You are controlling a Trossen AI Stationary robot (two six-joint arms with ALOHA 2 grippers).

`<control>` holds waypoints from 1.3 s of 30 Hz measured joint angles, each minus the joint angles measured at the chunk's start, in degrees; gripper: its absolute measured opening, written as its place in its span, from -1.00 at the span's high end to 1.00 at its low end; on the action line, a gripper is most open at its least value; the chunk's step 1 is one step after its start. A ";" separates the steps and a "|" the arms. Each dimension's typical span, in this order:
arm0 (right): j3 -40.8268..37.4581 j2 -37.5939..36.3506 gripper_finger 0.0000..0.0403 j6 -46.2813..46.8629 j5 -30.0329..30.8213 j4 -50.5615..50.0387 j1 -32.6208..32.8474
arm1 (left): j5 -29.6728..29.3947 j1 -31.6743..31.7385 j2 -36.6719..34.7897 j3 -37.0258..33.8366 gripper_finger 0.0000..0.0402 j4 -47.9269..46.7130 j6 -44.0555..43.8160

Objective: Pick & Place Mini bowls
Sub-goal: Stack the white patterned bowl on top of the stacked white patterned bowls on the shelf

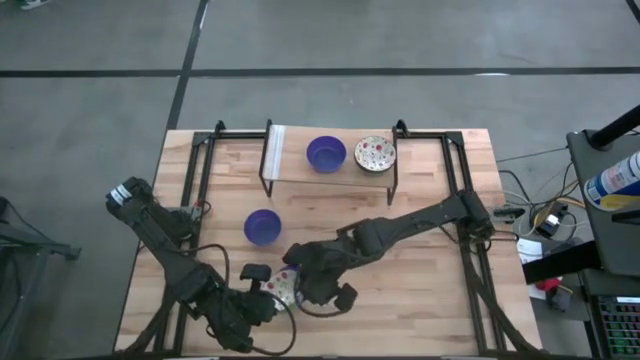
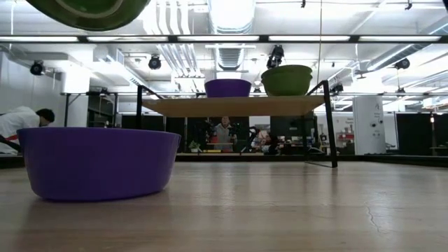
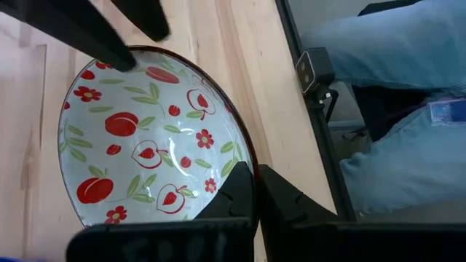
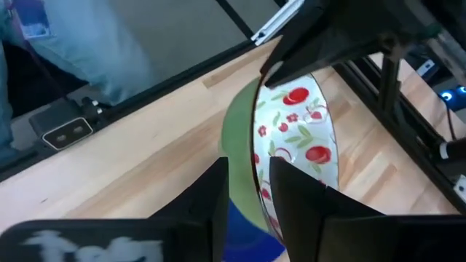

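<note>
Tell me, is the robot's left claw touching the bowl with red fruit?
Touching. The left wrist view shows the left gripper with fingers on either side of the patterned bowl rim, pinching it.

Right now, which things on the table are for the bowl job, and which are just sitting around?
For the job:
- blue bowl on the table
- blue bowl on the shelf
- patterned bowl on the shelf
- patterned bowl gripped by left gripper

Just around:
- spray can
- cables
</note>
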 joint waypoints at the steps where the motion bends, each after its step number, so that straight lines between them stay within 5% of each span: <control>1: 0.65 0.55 0.53 -0.45 -0.01 -0.41 0.03 | 0.02 0.00 0.00 0.00 1.00 -0.03 0.00; 19: 2.50 1.70 0.77 -1.99 -9.23 -1.60 -0.15 | -0.15 0.11 -0.02 0.02 1.00 0.95 4.89; 39: 2.72 1.91 0.60 0.35 -16.19 -1.89 -0.05 | -0.27 0.37 -0.17 2.23 1.00 1.68 16.41</control>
